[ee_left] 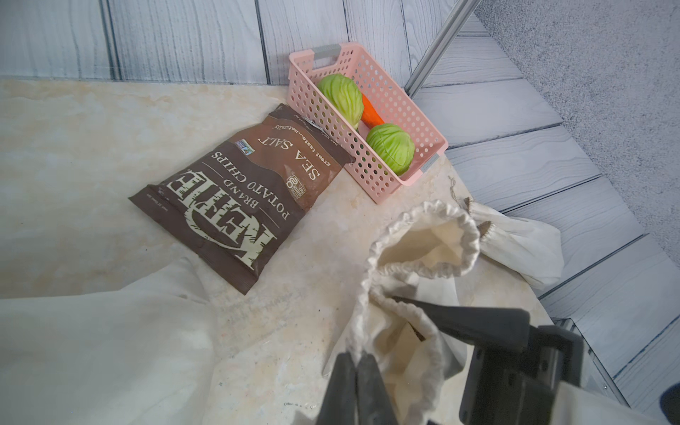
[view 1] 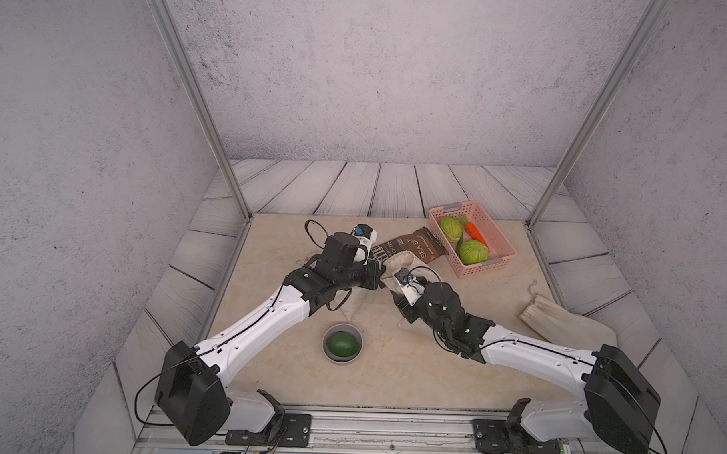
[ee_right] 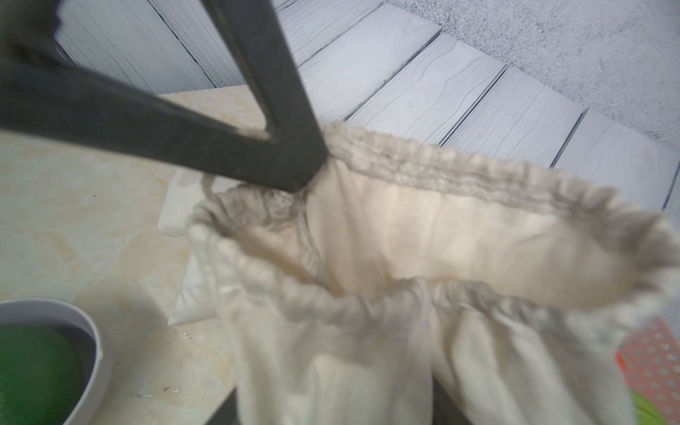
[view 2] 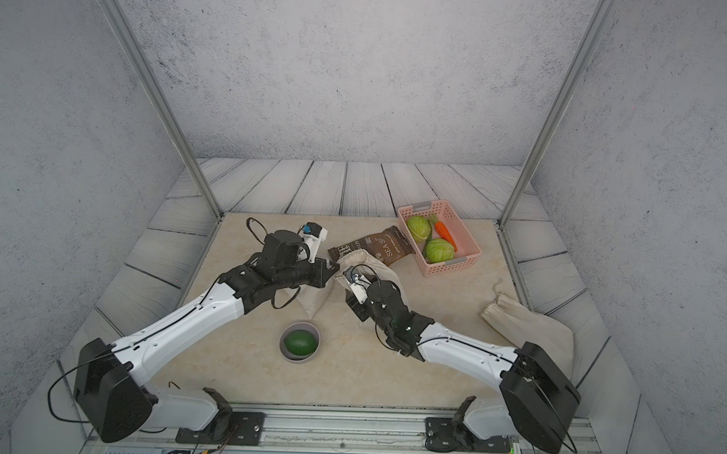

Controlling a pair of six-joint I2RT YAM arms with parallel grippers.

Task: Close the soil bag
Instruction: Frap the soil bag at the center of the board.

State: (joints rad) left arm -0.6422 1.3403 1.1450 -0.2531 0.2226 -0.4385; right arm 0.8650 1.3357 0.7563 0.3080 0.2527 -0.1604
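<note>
While the soil bag [view 1: 401, 261] lies at table [view 1: 390, 374] centre, long axis 5-to-11 o'clock, open mouth toward 11, its rim is pinched by the left gripper [ee_left: 354, 364]; cloth is straddled by the right gripper [ee_right: 335, 403], grip undeterminable.

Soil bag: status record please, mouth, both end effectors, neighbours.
item: soil bag, cream drawstring cloth, mid-table
mouth: open, rim partly gathered
left: left end effector shut on the rim
right: right end effector, fingers either side of the bag's body, grip unclear
nearby: chips bag, pink basket, bowl, second cloth bag
</note>
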